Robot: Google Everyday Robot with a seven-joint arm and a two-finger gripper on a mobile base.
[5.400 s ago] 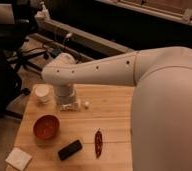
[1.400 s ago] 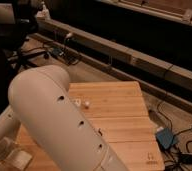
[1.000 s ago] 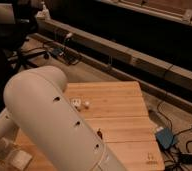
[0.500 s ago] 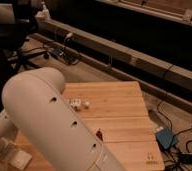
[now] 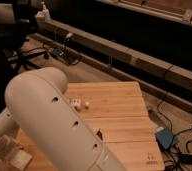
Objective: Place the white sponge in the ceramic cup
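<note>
While my arm [image 5: 54, 125] covers much of the table [image 5: 120, 102], the tool [image 5: 8, 144] hangs low at the left, right by the white sponge [image 5: 22, 159]; I cannot tell whether the tool is clamped or apart.

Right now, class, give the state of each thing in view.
Sponge: lying on the table.
Gripper: low by the sponge, bottom left.
Cup: not visible.
White block: resting on the table beside the arm.
Red pepper: lying, partly behind the arm.
</note>
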